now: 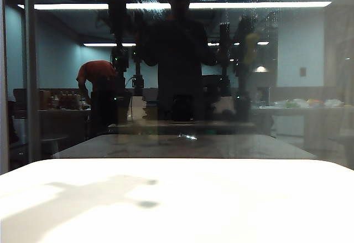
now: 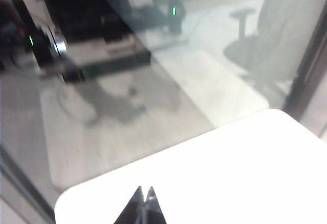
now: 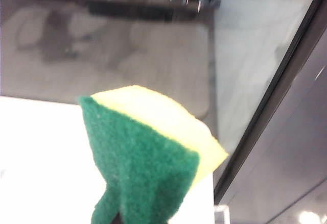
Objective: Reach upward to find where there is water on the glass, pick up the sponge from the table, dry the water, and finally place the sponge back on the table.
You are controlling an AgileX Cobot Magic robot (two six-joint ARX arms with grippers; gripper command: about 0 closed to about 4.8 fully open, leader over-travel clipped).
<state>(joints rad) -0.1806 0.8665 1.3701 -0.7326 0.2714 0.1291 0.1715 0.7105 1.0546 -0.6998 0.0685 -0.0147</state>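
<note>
My right gripper (image 3: 120, 216) is pinching the sponge (image 3: 148, 157), holding it above the table (image 3: 41, 152) by the glass (image 3: 245, 55). My left gripper (image 2: 143, 196) is hovering over the table, fingertips together.

Pinched green-yellow sponge (image 3: 153, 157) above table (image 3: 41, 152)

My table (image 1: 232, 210) was white and smooth, with rounded corners, and it stood against the glass (image 1: 287, 88). I saw only soft shadows lying on its top in the exterior view.

Yellow foam sponge (image 3: 153, 147) with rough green scouring face; smooth white table (image 1: 232, 204); glossy dark glass (image 1: 310, 88)
</note>
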